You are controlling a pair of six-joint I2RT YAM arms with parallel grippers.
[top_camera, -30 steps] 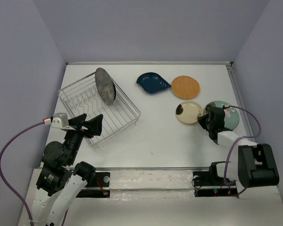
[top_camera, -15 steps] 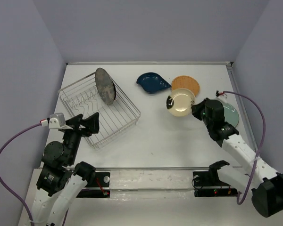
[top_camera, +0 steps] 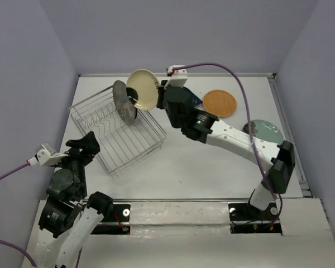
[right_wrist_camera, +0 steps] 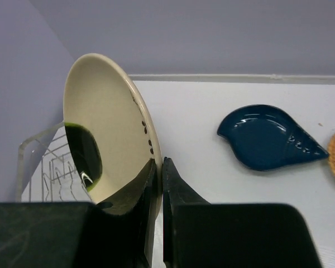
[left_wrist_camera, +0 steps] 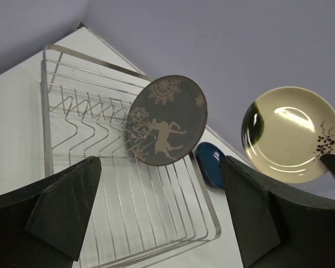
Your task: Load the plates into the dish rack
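My right gripper (right_wrist_camera: 159,163) is shut on the rim of the cream plate with the dark mark (right_wrist_camera: 109,134), holding it on edge. In the top view this plate (top_camera: 143,89) hangs over the far right corner of the dish rack (top_camera: 140,154), just right of the grey deer plate (top_camera: 124,101), which stands upright in the tines. My left gripper (left_wrist_camera: 159,167) is open and empty near the rack's front left side. Flat on the table lie the dark blue leaf plate (right_wrist_camera: 271,137), the orange plate (top_camera: 219,103) and the pale teal plate (top_camera: 265,130).
My right arm (top_camera: 229,137) stretches diagonally across the table's middle and covers most of the blue plate from above. Purple-grey walls close the table on three sides. The rack's wire rim (left_wrist_camera: 44,111) stands raised above the table.
My right arm lifted the cream plate off the table at the right and swung it left to the rack's far corner. The left arm drew back toward the near left.
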